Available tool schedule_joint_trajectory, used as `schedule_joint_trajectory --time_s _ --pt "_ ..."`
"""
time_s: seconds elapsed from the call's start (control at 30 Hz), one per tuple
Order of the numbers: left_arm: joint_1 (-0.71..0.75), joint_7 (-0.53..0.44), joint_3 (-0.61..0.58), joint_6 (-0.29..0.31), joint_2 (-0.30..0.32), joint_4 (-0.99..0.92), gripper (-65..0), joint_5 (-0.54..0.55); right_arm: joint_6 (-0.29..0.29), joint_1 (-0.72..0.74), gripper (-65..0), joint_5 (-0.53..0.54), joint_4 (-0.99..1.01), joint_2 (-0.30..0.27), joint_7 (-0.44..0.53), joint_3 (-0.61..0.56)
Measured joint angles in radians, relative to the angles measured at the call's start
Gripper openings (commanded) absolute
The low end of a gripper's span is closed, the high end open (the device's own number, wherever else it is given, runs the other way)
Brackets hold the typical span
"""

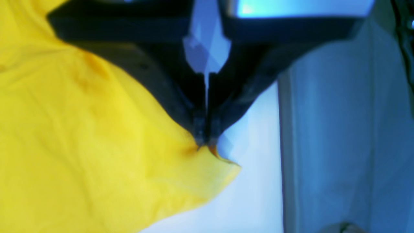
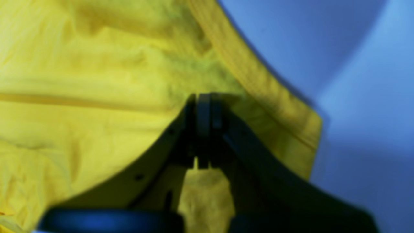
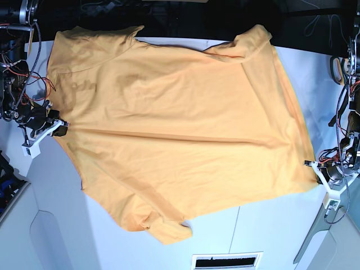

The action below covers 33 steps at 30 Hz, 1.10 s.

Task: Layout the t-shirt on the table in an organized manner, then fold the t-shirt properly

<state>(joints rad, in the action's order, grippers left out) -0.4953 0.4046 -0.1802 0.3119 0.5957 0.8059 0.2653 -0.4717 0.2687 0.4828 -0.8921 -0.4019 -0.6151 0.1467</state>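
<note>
The orange-yellow t-shirt (image 3: 174,124) lies spread wide over the white table (image 3: 270,236), with its top edge at the table's far side and a folded sleeve at the front (image 3: 166,228). At the shirt's right corner, my left gripper (image 3: 314,167) is pinched on the cloth. In the left wrist view its fingertips (image 1: 205,142) meet on a puckered corner of the t-shirt (image 1: 97,145). My right gripper (image 3: 60,127) holds the shirt's left edge. The right wrist view shows that gripper (image 2: 203,100) shut on the t-shirt (image 2: 97,97) near a hem.
A dark vent slot (image 3: 225,261) sits in the table's front edge, with a thin seam line (image 3: 235,236) running up from it. Grey panels flank the front corners (image 3: 17,236). Cables and arm hardware crowd the left (image 3: 14,84) and right (image 3: 349,112) sides.
</note>
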Motion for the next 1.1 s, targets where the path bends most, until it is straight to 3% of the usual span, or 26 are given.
schedule_joint_trajectory --time_s 0.07,0.2,0.37,0.47,0.63,0.93,1.1 --pt "-0.001 0.004 -0.001 -0.014 0.012 0.019 -52.6 0.005 0.000 0.000 -65.0 0.000 0.000 0.000 0.001 0.000" --pt "0.000 0.122 -0.002 -0.027 0.057 0.063 -46.8 0.082 0.000 0.000 -65.0 0.000 0.000 0.000 0.001 0.000" --pt "0.002 0.272 -0.002 0.159 0.083 0.159 -46.9 0.343 0.000 0.000 -65.0 0.003 -0.004 0.000 0.001 0.000" --pt "0.031 0.360 -0.002 0.210 0.084 0.220 -46.8 0.488 0.003 -0.003 -65.0 0.001 -0.027 0.000 -0.009 0.000" --pt "0.157 0.372 0.024 0.214 0.082 0.228 -31.8 0.485 0.012 -0.013 -65.0 -0.026 -0.097 0.003 -0.048 0.008" --pt "0.394 0.371 0.394 0.172 0.077 0.228 -31.8 0.494 0.016 -0.014 -65.0 -0.008 -0.213 0.005 -0.084 0.012" --pt "0.492 0.374 0.453 0.172 0.074 0.227 -31.8 0.542 0.016 -0.023 -65.0 0.016 -0.212 0.006 -0.093 0.012"
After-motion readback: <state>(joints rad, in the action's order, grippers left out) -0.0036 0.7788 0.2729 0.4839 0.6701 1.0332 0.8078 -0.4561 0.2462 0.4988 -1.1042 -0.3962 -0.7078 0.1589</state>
